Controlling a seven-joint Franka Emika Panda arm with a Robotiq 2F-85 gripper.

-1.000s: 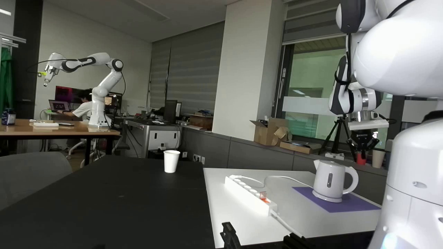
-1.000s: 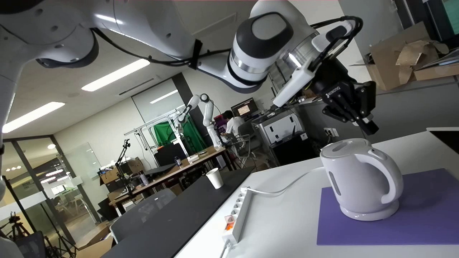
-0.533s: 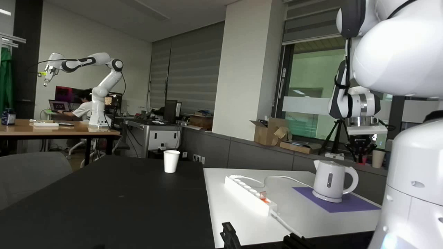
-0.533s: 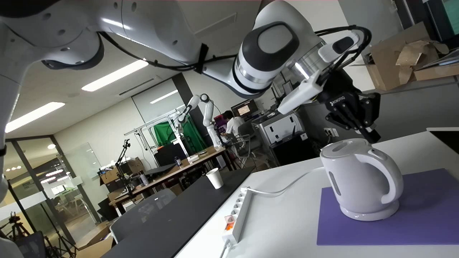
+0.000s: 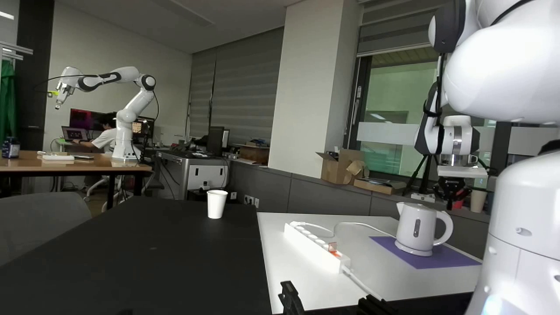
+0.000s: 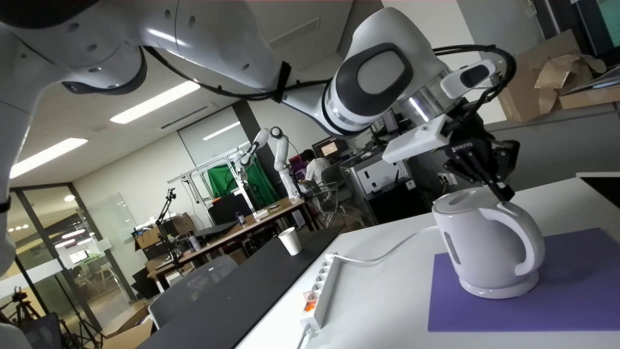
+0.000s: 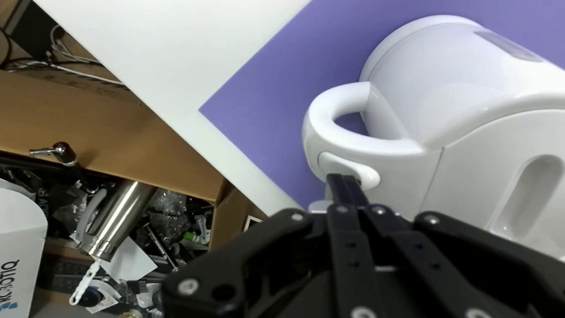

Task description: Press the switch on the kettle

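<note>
Kettle (image 6: 484, 247) upright on purple mat (image 6: 581, 293), white surface (image 6: 387, 293) beneath. Tool (image 7: 345, 180) jaws together, tips at the switch (image 7: 352, 168) atop the handle (image 7: 318, 117); contact unclear. I'd centre, press gently down: off-line may skid or rock it. Surface edge near handle side; more room toward power strip (image 6: 324, 291).

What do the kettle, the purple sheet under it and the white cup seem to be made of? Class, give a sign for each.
Kettle: probably glossy plastic; the wrist view shows bright highlights and a seam.
Purple sheet: thin, matte and evenly coloured; perhaps paper or foam.
White cup: likely smooth paper, from its tapered wall and rolled-looking rim.
</note>
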